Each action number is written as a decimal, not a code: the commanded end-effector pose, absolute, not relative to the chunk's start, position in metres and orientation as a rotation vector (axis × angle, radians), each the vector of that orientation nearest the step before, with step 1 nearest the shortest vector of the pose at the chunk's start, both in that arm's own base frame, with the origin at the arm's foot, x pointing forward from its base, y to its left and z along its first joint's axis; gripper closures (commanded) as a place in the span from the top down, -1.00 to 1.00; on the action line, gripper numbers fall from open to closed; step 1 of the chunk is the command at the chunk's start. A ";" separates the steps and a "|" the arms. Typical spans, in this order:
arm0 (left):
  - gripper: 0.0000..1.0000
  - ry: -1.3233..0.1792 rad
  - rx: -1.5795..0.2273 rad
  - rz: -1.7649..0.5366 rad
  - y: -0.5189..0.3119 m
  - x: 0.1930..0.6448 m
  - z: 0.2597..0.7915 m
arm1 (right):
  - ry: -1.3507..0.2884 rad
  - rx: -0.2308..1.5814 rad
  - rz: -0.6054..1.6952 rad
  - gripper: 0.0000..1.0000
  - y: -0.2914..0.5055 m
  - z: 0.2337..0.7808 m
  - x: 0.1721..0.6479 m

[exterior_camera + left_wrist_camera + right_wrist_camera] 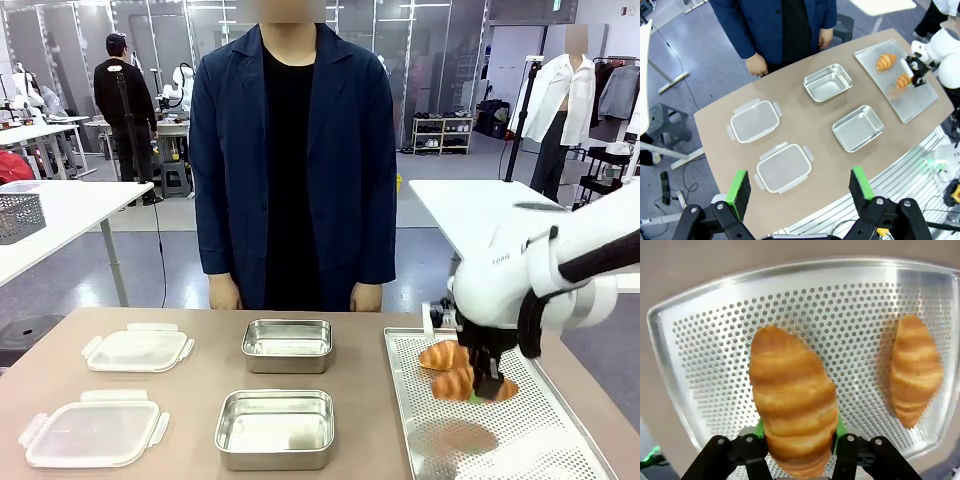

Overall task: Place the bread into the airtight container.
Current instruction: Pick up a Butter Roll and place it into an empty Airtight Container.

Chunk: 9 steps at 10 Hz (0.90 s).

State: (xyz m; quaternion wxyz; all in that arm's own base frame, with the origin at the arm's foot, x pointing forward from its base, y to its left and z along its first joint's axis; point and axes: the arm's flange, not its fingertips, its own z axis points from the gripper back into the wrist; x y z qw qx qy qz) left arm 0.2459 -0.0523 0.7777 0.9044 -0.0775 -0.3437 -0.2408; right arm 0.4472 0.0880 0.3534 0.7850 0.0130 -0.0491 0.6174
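Observation:
My right gripper [488, 385] is shut on a golden croissant-shaped bread [466, 384], held a little above the perforated metal tray [550, 440] at the table's right. In the right wrist view the bread [792, 400] fills the gap between the green pads [839, 426]. A second bread [444, 354] lies on the tray behind it. Two steel airtight containers stand open and empty mid-table, one far [287, 326] and one near [275, 396]. My left gripper [800, 185] hangs open high above the table's near edge, holding nothing.
Two clear clip lids [137, 350] [92, 432] lie at the table's left. A person in a dark jacket stands at the far edge, hands [224, 293] down at the sides. The tray's near half is bare.

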 end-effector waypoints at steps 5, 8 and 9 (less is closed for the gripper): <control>1.00 -0.710 -0.160 -0.509 -0.052 0.245 0.778 | -0.079 0.056 1.267 0.03 0.261 0.442 0.423; 1.00 -0.710 -0.160 -0.509 -0.052 0.245 0.778 | -0.090 -0.013 1.278 0.03 0.356 0.422 0.413; 1.00 -0.710 -0.160 -0.509 -0.052 0.245 0.778 | -0.093 -0.020 1.284 0.03 0.376 0.410 0.411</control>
